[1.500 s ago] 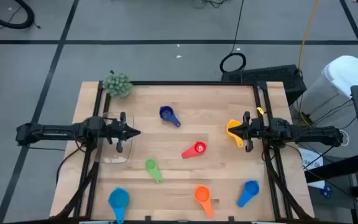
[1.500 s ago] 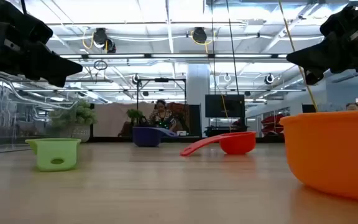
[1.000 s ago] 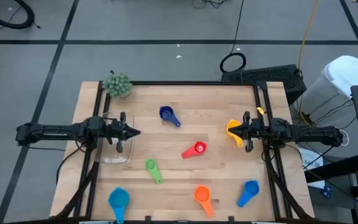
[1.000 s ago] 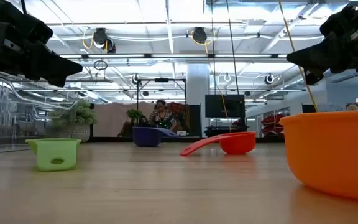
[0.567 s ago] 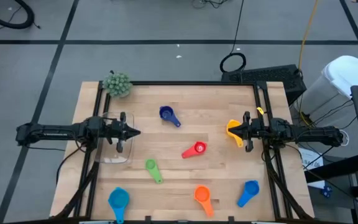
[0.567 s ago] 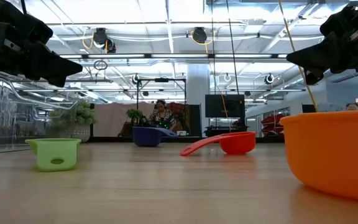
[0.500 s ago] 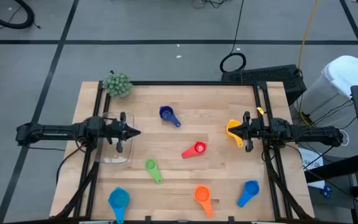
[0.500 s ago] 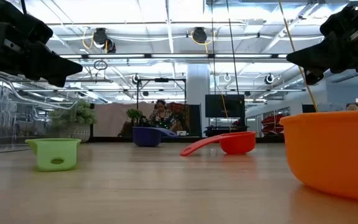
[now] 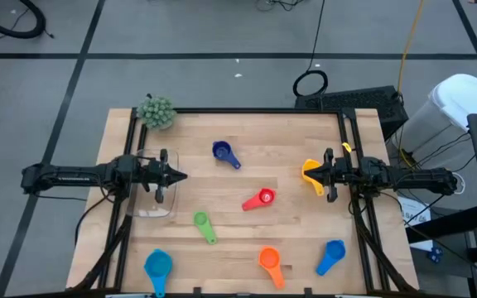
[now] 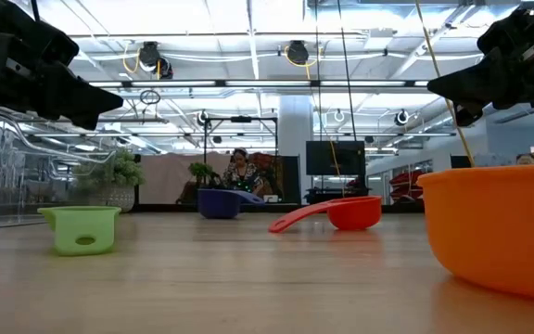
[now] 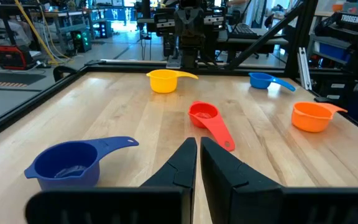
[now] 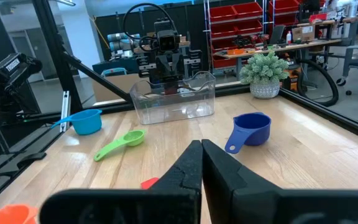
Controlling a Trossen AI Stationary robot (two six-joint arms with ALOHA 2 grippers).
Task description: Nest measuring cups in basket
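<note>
Nothing has shifted across the last second and a half: both arms hold the same poses over the wooden desk (image 9: 247, 240), so the nesting has not begun. The clear plastic basket (image 9: 149, 201) sits at the desk's nine o'clock edge, empty in the right wrist view, directly beneath the left gripper (image 9: 180, 175), whose jaws are clenched on nothing. At three o'clock the right gripper (image 9: 308, 174) hovers with jaws likewise pressed together and empty, the yellow measuring cup (image 9: 312, 176) just below it. The rest lie scattered on the desk: light blue cups at seven (image 9: 157, 266) and five o'clock (image 9: 331, 255), orange (image 9: 269, 262) at six, green (image 9: 203, 223) and red (image 9: 260, 199) near centre, dark blue (image 9: 224, 152) toward twelve.
</note>
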